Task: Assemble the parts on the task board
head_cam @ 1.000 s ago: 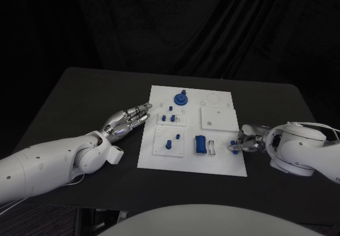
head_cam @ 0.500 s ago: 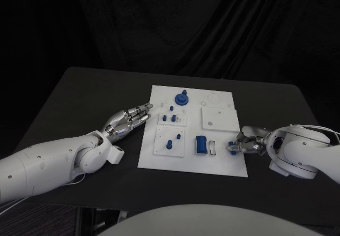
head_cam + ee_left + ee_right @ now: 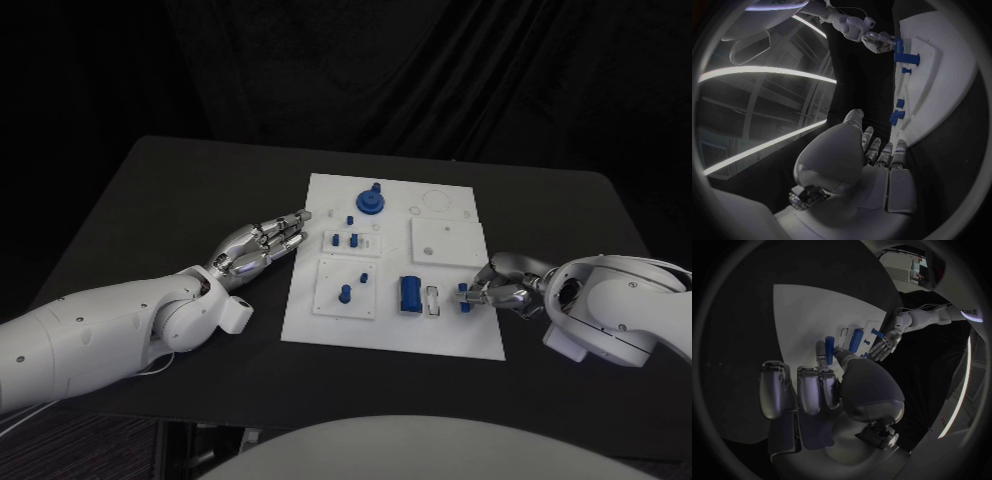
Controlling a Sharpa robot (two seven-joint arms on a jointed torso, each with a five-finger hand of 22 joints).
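The flat white task board [image 3: 447, 335] lies mid-table on matte black. The right hand [image 3: 498, 292] pinches a small blue peg [image 3: 469, 298] at the board's right edge, as far as I can tell. The left hand [image 3: 264, 245] rests beside the board's left edge, metallic fingers straight, close together and holding nothing.

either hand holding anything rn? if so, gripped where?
Right hand pinches a small blue part at the task board's right edge; the exact grip point can't be told. Left hand holds nothing, fingers extended.
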